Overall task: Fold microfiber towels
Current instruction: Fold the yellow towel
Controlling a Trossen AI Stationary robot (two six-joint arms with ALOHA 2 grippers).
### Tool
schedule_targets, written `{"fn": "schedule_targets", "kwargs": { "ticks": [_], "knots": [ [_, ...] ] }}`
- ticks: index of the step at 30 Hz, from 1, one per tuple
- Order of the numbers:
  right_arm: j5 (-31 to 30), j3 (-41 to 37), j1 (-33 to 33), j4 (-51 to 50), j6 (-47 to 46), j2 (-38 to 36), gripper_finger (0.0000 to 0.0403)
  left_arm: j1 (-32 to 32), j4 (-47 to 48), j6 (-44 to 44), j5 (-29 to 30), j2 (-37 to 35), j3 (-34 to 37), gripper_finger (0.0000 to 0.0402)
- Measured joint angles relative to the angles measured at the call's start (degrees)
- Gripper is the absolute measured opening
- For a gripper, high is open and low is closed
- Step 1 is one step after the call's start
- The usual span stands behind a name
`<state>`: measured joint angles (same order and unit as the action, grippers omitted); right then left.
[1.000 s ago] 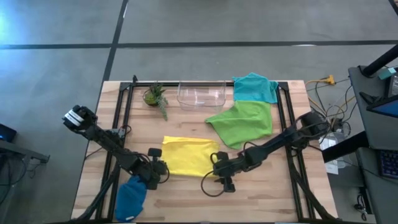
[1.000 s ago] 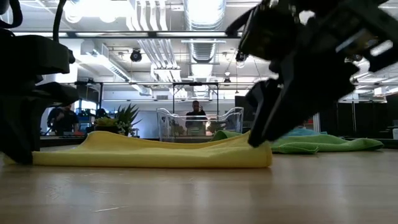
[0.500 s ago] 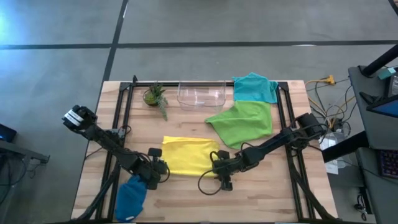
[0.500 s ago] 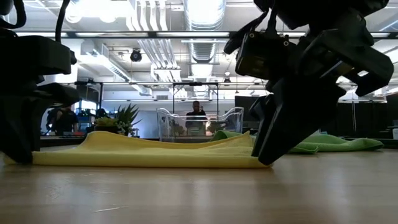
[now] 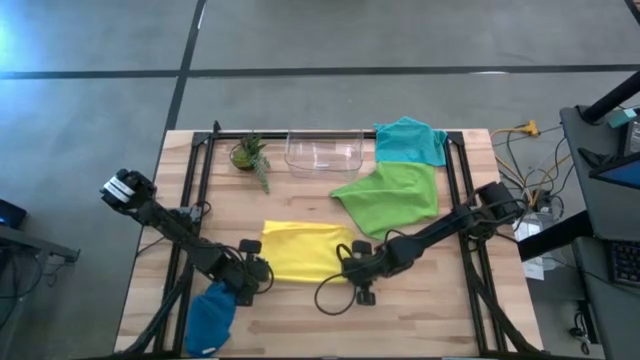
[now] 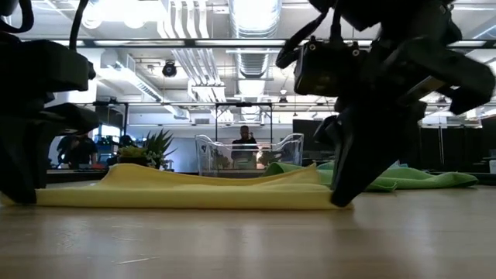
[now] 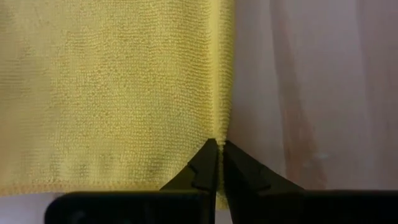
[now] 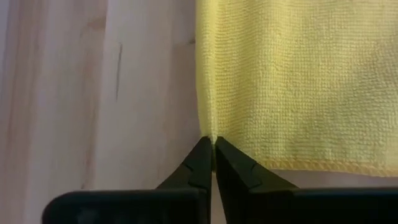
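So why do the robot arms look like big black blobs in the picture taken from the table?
In the low view bright ceiling lights shine behind them, so the right gripper turns into a dark shape; in the right wrist view the yellow towel is evenly lit, its weave clear.

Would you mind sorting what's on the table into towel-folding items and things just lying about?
Job items: yellow towel, lime green towel, teal towel, dark blue towel.

Lying about: clear plastic bin, small potted plant.
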<state>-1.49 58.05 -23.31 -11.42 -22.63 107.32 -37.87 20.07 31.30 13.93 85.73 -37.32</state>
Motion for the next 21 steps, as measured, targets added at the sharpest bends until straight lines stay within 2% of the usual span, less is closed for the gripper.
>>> {"fn": "schedule_targets", "kwargs": {
  "ticks": [6, 11, 21],
  "knots": [
    [2.26, 2.96, -2.59, -6.62, -0.29, -0.48, 0.0009, -0.07, 0.29, 2.78, -1.70, -5.19, 0.13, 0.0005],
    [4.99, 5.09, -6.17, -7.28, -4.65, -1.30, 0.0009, -0.30, -2.63, 4.47, -7.44, -7.98, -0.57, 0.0005],
    [4.12, 7.20, -8.69, -11.51, -10.58, -3.84, 0.0009, -0.48, -4.33, 4.45, -7.50, -8.80, -2.44, 0.0001]
  ]
}}
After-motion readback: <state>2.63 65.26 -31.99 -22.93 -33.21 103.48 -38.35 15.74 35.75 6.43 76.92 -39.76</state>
